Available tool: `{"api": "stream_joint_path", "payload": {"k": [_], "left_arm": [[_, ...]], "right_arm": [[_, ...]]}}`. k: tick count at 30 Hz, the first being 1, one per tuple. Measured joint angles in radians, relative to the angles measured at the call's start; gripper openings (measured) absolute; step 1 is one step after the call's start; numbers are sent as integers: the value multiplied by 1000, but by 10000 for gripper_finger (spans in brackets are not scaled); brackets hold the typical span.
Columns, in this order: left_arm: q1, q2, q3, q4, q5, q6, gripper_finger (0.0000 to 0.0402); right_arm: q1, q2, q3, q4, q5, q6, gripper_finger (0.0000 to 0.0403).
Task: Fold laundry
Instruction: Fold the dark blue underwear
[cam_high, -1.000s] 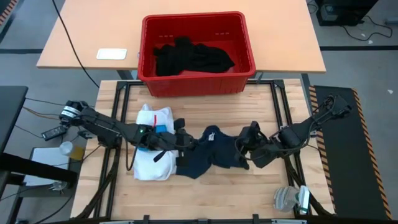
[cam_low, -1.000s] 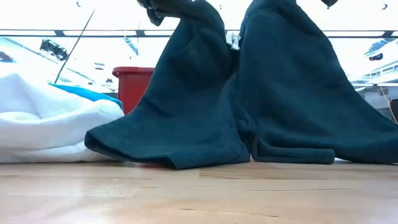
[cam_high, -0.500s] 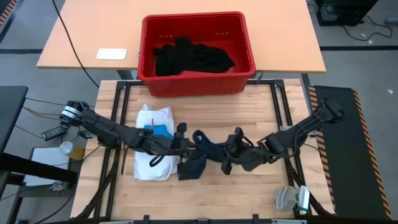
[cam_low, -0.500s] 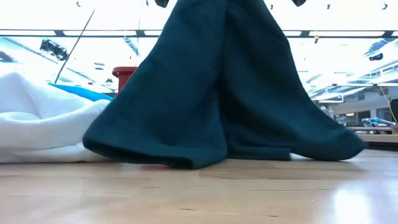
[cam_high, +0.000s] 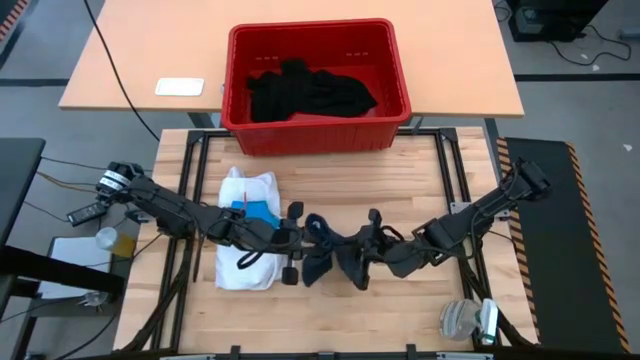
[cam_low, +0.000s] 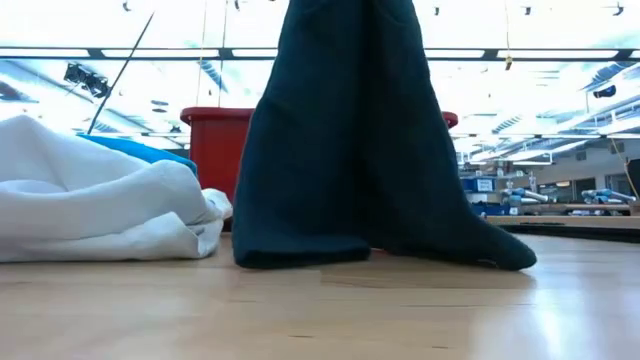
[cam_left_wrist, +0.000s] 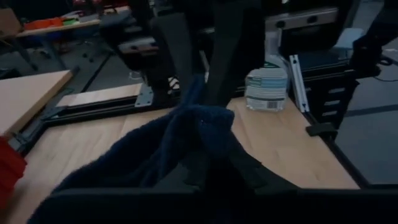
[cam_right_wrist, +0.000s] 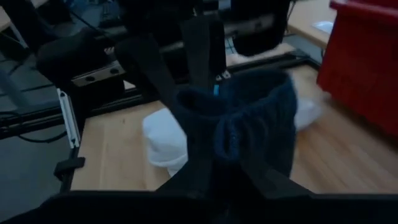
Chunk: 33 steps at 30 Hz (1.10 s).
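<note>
A dark navy garment (cam_high: 335, 255) hangs between my two grippers over the middle of the table. In the low view the dark garment (cam_low: 350, 140) falls as one narrow column with its lower edge (cam_low: 300, 255) on the wood. My left gripper (cam_high: 312, 228) and my right gripper (cam_high: 368, 236) stand close together, each shut on the garment's top. The white shirt (cam_high: 245, 240) lies crumpled on the table's left side with the small blue piece (cam_high: 260, 208) on top. Black garments (cam_high: 310, 92) lie in the red crate. My left gripper holds a bunched upper part (cam_left_wrist: 202, 121) of the dark garment, coming at it level from the table's left. The cloth covers the fingertips, so layers cannot be counted. My right gripper holds another bunched upper part (cam_right_wrist: 249, 115), level from the table's right. The garment hangs below both, its lower edge on the table.
The red crate (cam_high: 395, 60) stands on the far tan table, beyond the work table's far edge. A white flat object (cam_high: 180, 87) lies left of it. A clear bottle (cam_high: 462, 320) sits near the near right corner. Bare wood (cam_high: 420, 180) shows right of the garment.
The right gripper has closed in on the left one, travelling toward the table's left. The garment's two held ends have come together. Its spread lower parts have drawn in from the white shirt and from the right, so it now hangs as a narrow doubled column.
</note>
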Motion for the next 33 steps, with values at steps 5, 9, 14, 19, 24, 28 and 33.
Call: {"api": "stream_joint_path", "payload": {"k": [5, 9, 14, 19, 24, 28, 33], "left_arm": [[-1, 10, 0, 12, 21, 21, 75], [-1, 32, -2, 52, 36, 53, 109], [-2, 34, -3, 60, 39, 74, 130], [-10, 35, -3, 41, 39, 78, 132], [-10, 34, -3, 36, 38, 79, 132], [-12, 34, -3, 37, 36, 84, 133], [-16, 33, -1, 48, 35, 83, 133]], "right_arm": [[4, 0, 0, 80, -25, -129, 93], [0, 0, 0, 92, -79, -140, 146], [-18, 17, 0, 72, -146, -106, 203], [-31, 44, 0, 69, -157, -94, 230], [-28, 52, 1, 74, -135, -94, 231], [-27, 57, 0, 82, -103, -94, 222], [-27, 59, 0, 99, -103, -95, 187]]}}
